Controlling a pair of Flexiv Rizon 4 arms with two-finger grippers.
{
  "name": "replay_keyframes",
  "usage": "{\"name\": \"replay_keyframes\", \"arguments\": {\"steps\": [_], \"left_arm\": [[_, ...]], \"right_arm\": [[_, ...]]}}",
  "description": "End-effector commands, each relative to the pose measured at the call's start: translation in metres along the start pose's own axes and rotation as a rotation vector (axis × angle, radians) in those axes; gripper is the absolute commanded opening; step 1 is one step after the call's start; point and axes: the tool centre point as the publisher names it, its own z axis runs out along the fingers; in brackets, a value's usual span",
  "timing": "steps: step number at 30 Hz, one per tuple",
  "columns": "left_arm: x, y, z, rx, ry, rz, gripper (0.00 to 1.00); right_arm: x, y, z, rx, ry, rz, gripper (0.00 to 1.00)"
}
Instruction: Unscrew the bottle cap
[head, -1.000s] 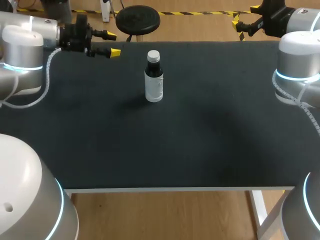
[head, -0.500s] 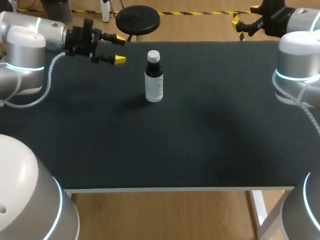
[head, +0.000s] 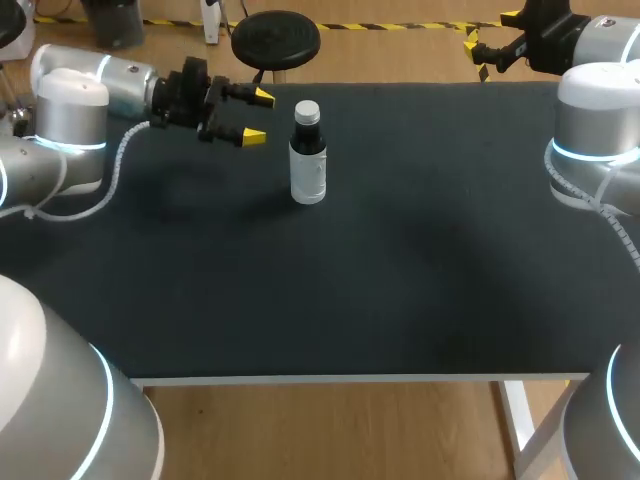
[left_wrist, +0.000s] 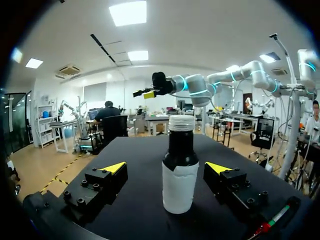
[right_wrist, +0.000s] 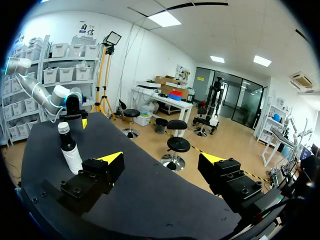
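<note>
As our left arm (head: 75, 105) has swung in from the far left, its jaws stand open and empty just beside the bottle (head: 308, 165), upright on the counter (head: 400, 280), cap (head: 307, 110) still on, so a grasp looks close; right jaws hang open, far right

Light: bright and even, from ceiling panels (left_wrist: 128, 12) overhead.
Glare: the panels burn white; my left arm's (head: 70, 110) pale shell shines.
Table (head: 400, 260): matt black, soaking up the light.
Shadows: a faint soft patch beside the bottle (head: 308, 160), on my left arm's side; another below my left gripper (head: 255, 115).
</note>
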Motion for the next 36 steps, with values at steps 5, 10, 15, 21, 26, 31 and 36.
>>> {"name": "replay_keyframes", "arguments": {"steps": [5, 10, 15, 21, 26, 31, 36], "left_arm": [[0.012, -0.014, 0.009, 0.006, 0.027, 0.004, 1.00], [0.022, -0.025, 0.014, -0.004, -0.006, 0.002, 1.00], [0.029, -0.029, 0.020, 0.006, -0.052, -0.010, 1.00], [0.033, -0.033, 0.032, 0.005, -0.075, -0.007, 1.00], [0.032, -0.032, 0.035, 0.013, -0.092, -0.013, 1.00], [0.033, -0.030, 0.043, 0.012, -0.091, -0.018, 1.00], [0.032, -0.027, 0.048, 0.014, -0.086, -0.027, 1.00]], "right_arm": [[0.000, 0.000, 0.000, 0.001, 0.000, 0.000, 1.00], [0.000, 0.000, 0.000, 0.001, 0.000, 0.000, 1.00], [0.000, 0.000, 0.000, 0.001, 0.000, 0.000, 1.00], [0.000, 0.000, 0.000, 0.001, 0.000, 0.000, 1.00], [0.000, 0.000, 0.000, 0.001, 0.000, 0.000, 1.00], [0.000, 0.000, 0.000, 0.001, 0.000, 0.000, 1.00], [0.000, 0.000, 0.000, 0.001, 0.000, 0.000, 1.00]]}}
